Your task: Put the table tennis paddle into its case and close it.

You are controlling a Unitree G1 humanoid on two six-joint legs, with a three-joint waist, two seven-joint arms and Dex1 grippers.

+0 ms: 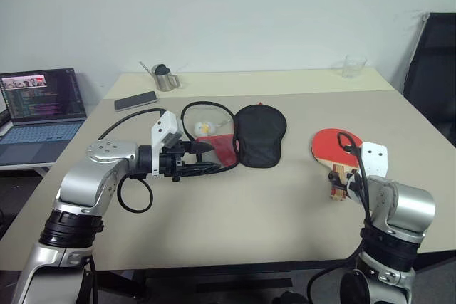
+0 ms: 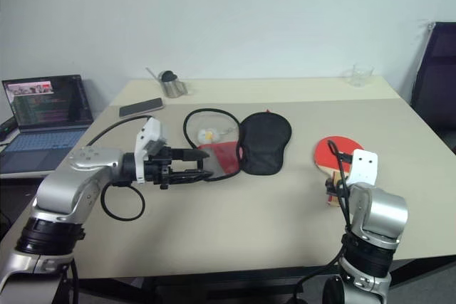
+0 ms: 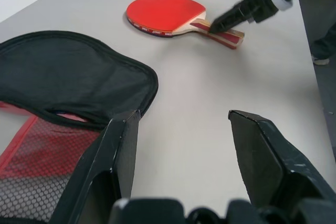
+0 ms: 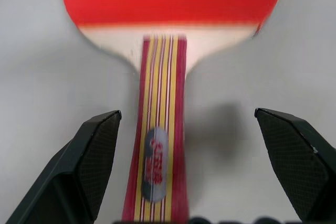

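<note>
Stretching wide across the room, a smooth beige tabletop (image 1: 235, 204) sits under a plain pale wall, with an open laptop (image 1: 39, 115) on a lower desk off to the robot's left and a dark chair (image 1: 434, 69) at the right edge. Back near the wall stand a small metal pot (image 1: 165, 77), a dark phone (image 1: 135, 100) lying flat, and a clear plastic cup (image 1: 353, 66).

Mid-table lies the case (image 1: 249, 137), a soft fabric pouch folded open: black cloth flap, red panel with black honeycomb mesh, a white fluffy charm (image 1: 203, 127) beside it. The left tool (image 3: 184, 124) has its jaws apart, both fingers in the air well above the case.

Over to the right, the table tennis paddle (image 1: 335, 149) rests flat, round red rubber face, pale wood handle with red and yellow stripes. An oval badge on the handle is too blurred to read. The right tool (image 4: 186, 129) hovers with its jaws spread wide on either side of that handle, not gripping.
</note>
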